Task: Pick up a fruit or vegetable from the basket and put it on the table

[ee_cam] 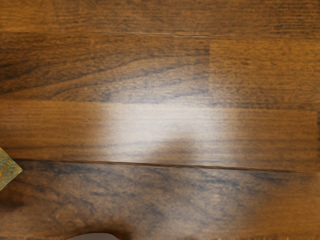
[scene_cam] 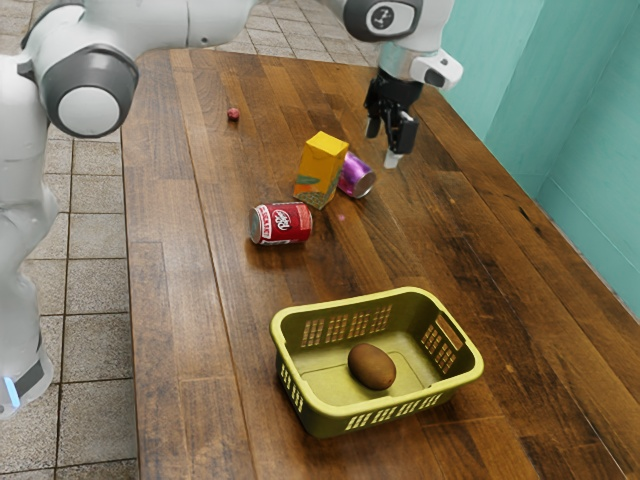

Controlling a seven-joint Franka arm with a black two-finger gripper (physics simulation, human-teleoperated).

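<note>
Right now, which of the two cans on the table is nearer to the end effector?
The purple can, beside the yellow carton, is nearer to the end effector. The red can lies farther away, closer to the basket.

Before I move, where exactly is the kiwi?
In the exterior view, the brown kiwi lies inside the green basket, on its floor, nearer than the red can.
</note>
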